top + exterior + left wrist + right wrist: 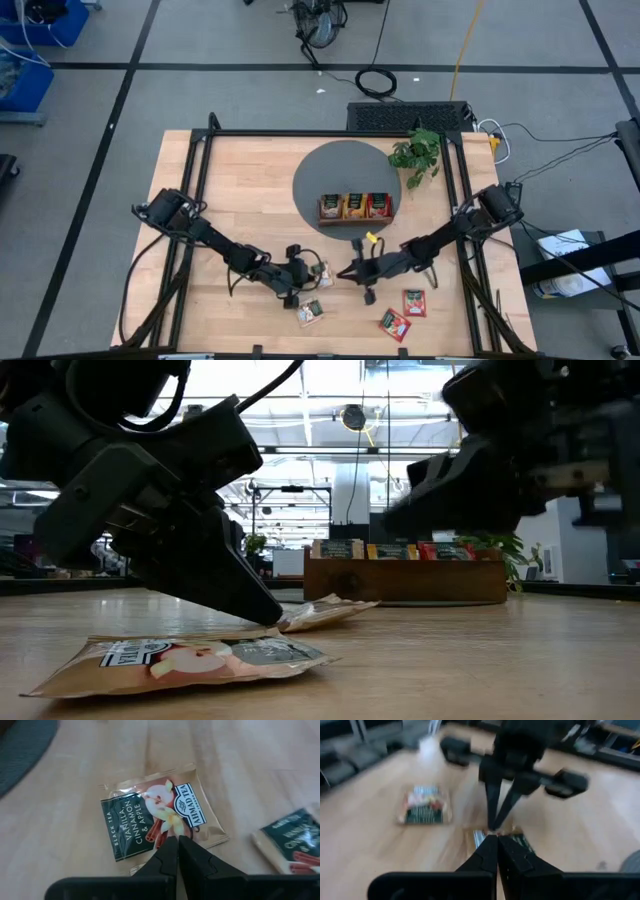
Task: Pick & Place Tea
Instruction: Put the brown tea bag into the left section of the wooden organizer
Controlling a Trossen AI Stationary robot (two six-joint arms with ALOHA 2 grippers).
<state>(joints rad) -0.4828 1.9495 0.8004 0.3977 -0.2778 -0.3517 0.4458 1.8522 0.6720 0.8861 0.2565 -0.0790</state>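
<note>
A beige tea sachet [150, 817] marked vanilla, cinnamon and apple lies on the wooden table, its right end a little raised in the low view [325, 610]. My left gripper [178, 840] is shut, slanting down onto the sachet. My right gripper [493, 838] is shut too. It faces the left one from the table's right and hangs above the table [395, 520], touching nothing. A second beige sachet [190, 658] lies flat nearer the front edge. Two red sachets [394, 324] [414, 302] lie at the front right. My left gripper sets its shut fingertips [268, 616] on the sachet's printed face near one edge [172, 827]. The fingers come slanting down from the table's left. The sachet lies on the table under the tips.
The brown three-compartment tray [355, 208], holding sachets, stands on a grey round mat [330, 170] at the table's far middle. A small green plant [418, 152] is at the far right. Bare wood lies at the table's left and far left.
</note>
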